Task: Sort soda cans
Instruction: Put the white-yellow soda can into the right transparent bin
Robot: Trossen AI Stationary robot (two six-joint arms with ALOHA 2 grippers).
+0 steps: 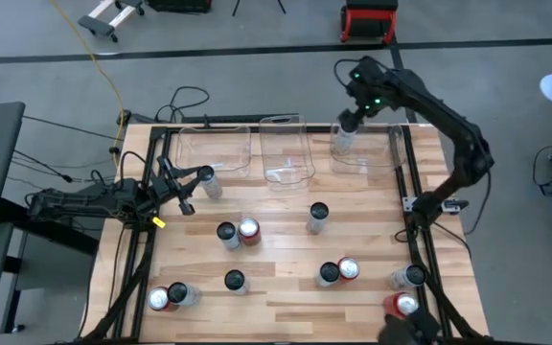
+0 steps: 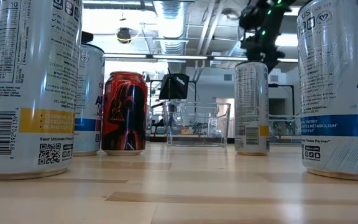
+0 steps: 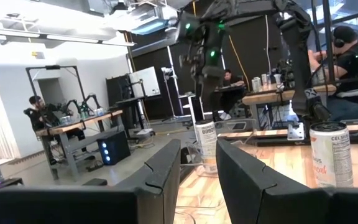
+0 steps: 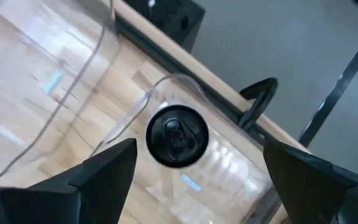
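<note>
Grey workshop floor surrounds the pale wooden worktop [image 1: 286, 287], which fills the lower middle of the high view, with three clear bins along its upper edge.

At left of that frame the left tool [image 1: 182, 187] is held level well above the worktop, its fingers [image 3: 166, 168] nearly together with only a narrow slot between them. A silver can [image 1: 208, 181] stands below its tip; nothing sits between the fingers, and they do not touch it. A careless forward push here would pass above that can.

Across the middle the soda cans are scattered: a red can [image 1: 248, 231] touching a dark-topped one [image 1: 226, 234], a lone dark-topped can [image 1: 318, 216], another red-and-dark pair [image 1: 338, 271] lower down, and more in the lower left and lower right corners.

At upper right, the right tool [image 1: 349, 123] hangs over the right bin [image 1: 377, 158]. Its fingers [image 4: 104, 171] stand spread wide, and a silver-grey can [image 4: 177, 135] with a dark top stands upright in the bin below and between them, clear of both, so it looks released. The risk here, as I judge it: pulling away sideways rather than straight up could clip the can's rim or the thin bin wall, tipping the can or shoving the bin.
</note>
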